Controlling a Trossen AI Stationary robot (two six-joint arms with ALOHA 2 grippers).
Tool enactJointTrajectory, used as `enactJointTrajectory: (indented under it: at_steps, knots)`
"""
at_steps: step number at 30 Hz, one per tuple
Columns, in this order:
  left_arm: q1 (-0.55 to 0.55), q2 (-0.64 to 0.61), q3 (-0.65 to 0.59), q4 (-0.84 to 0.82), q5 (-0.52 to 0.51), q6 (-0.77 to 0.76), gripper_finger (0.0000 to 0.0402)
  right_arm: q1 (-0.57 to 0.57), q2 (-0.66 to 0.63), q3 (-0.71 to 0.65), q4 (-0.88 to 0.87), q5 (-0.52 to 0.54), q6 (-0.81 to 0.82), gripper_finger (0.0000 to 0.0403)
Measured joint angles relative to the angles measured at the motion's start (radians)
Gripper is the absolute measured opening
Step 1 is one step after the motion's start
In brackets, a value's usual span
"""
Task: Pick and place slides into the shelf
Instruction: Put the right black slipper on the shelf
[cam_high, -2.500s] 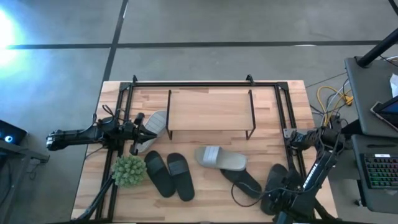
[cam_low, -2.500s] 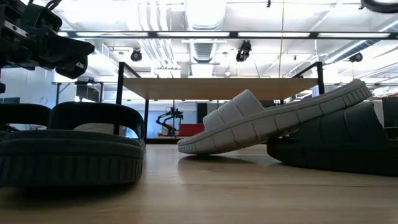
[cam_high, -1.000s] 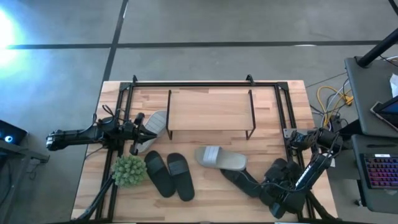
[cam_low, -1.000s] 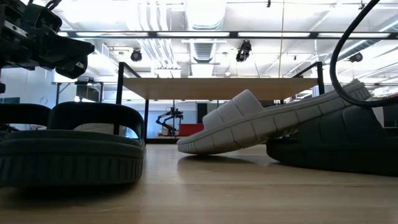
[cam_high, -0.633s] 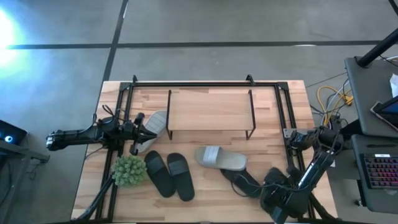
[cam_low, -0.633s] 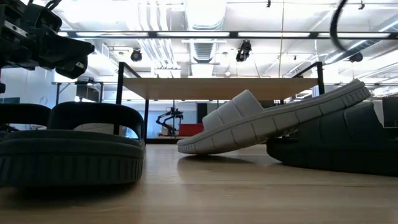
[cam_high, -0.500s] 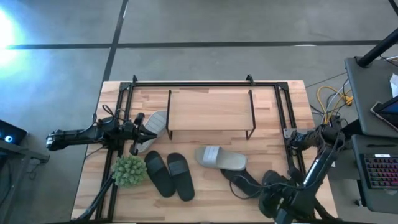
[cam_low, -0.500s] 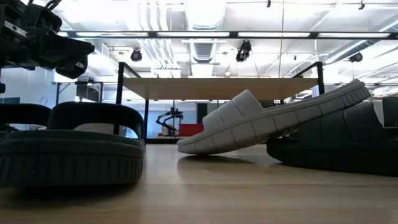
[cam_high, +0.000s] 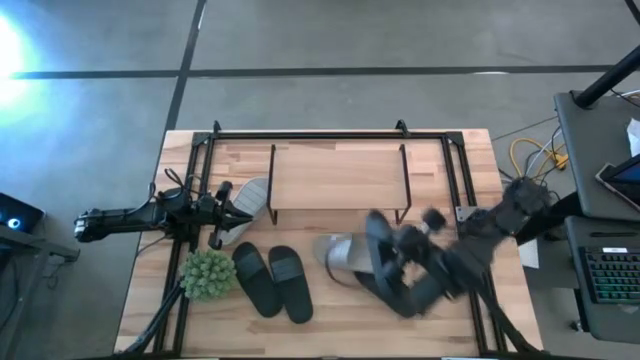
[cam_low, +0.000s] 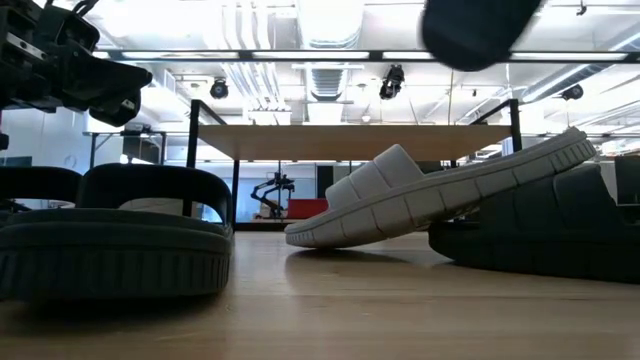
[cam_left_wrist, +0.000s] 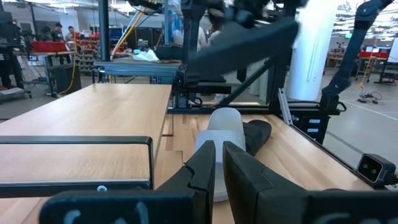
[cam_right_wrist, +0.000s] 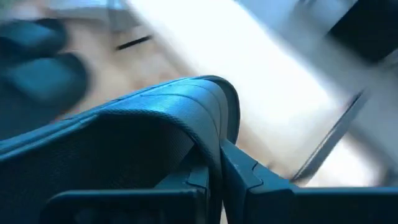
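A black slide (cam_right_wrist: 124, 149) is now held aloft by the right gripper (cam_right_wrist: 214, 165), its jaws pinched shut on the strap; half a second ago it was low at the bench's (cam_high: 330, 335) near right corner. It has been swung over the grey slide (cam_high: 345, 252), just in front of the shelf (cam_high: 335, 178). Placement looks imminent. The left gripper (cam_left_wrist: 214, 165) is parked by another grey slide (cam_high: 245, 208), jaws closed and empty.
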Motion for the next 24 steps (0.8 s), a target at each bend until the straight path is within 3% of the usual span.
enactJointTrajectory:
  at_steps: [8,12,16,24]
  knots:
    - [0.0,0.002,0.0,0.0,0.0,0.0,0.0017,-0.297,-0.061,-0.002,0.0,0.146,-0.539,0.0012]
    - [0.0,0.002,0.0,0.0,0.0,0.0,0.0017,-0.419,-0.071,-0.045,0.007,0.149,-0.71,0.0012]
    - [0.0,0.001,0.0,0.0,0.0,0.0,0.0017,-0.493,-0.069,-0.102,0.056,0.149,-0.862,0.0012]
    - [0.0,0.001,0.0,0.0,0.0,0.0,0.0017,-0.572,-0.079,-0.244,0.336,0.096,-1.222,0.0013]
